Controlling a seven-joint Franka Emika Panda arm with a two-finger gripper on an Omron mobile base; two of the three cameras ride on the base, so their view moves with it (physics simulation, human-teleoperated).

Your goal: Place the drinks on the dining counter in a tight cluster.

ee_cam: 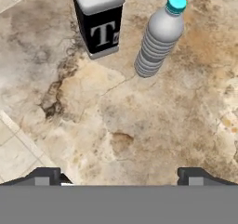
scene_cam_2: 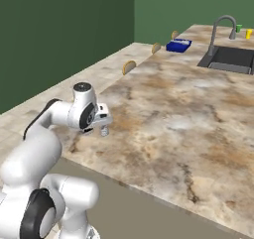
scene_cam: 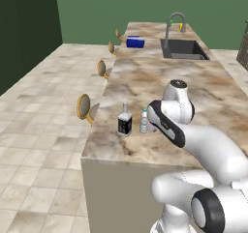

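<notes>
The dark bottle (scene_cam: 125, 122) and water bottle (scene_cam: 144, 121) stand close together on the counter (scene_cam: 160, 82). The gripper (ee_cam: 119, 174) hangs above, jaws wide, holding nothing. I judge a third drink remains.

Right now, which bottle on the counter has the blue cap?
The small clear water bottle has the blue cap. The dark bottle standing beside it is squarer, with a black label and no blue on top.

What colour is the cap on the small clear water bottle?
Light blue, almost turquoise; the water bottle and its cap show best in the hand view.
</notes>
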